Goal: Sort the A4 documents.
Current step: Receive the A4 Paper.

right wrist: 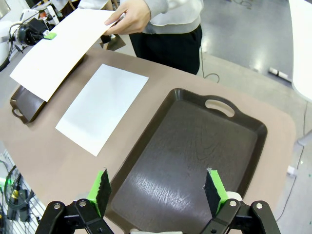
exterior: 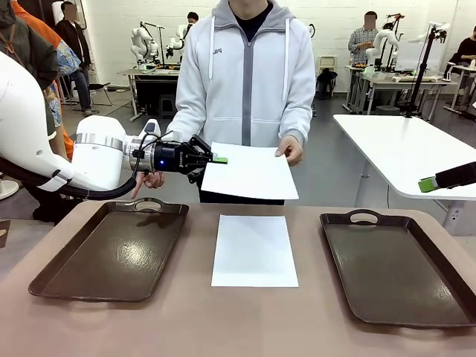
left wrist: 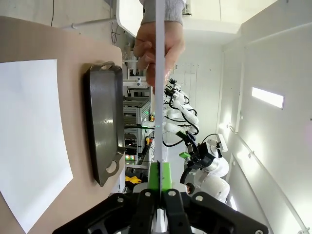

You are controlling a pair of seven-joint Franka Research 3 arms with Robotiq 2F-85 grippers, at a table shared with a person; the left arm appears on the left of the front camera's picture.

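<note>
**Front view.** The left gripper (exterior: 220,160), black with green pads, is clamped shut on the left edge of a thin, plain white rectangular A4 paper sheet, the held sheet (exterior: 249,172). This sheet hangs nearly level in the air above the far edge of the light brown table (exterior: 253,320). The person's hand (exterior: 290,151) grips the opposite, right edge, so the sheet spans the gap between gripper and hand. A second identical white paper sheet, the lying sheet (exterior: 254,250), rests flat on the table below and nearer the camera. It lies between the dark brown rectangular left tray (exterior: 111,256) and the matching right tray (exterior: 394,271) and touches neither.

**Left wrist view.** The held sheet (left wrist: 159,97) appears edge-on as a thin pale line. It rises from between the closed green pads (left wrist: 165,175) to the person's hand (left wrist: 158,48). The lying sheet (left wrist: 29,141) and the right tray (left wrist: 105,126) sit on the table beyond.

**Right wrist view.** The right gripper (right wrist: 158,187) has its jaws spread wide with nothing between them, and it hangs above the near end of the right tray (right wrist: 195,146). The lying sheet (right wrist: 102,107) is just beside that tray. The held sheet (right wrist: 61,51) is farther off, well apart from this gripper. In the front view the right gripper's green tip (exterior: 428,184) enters at the picture's right edge.
</note>
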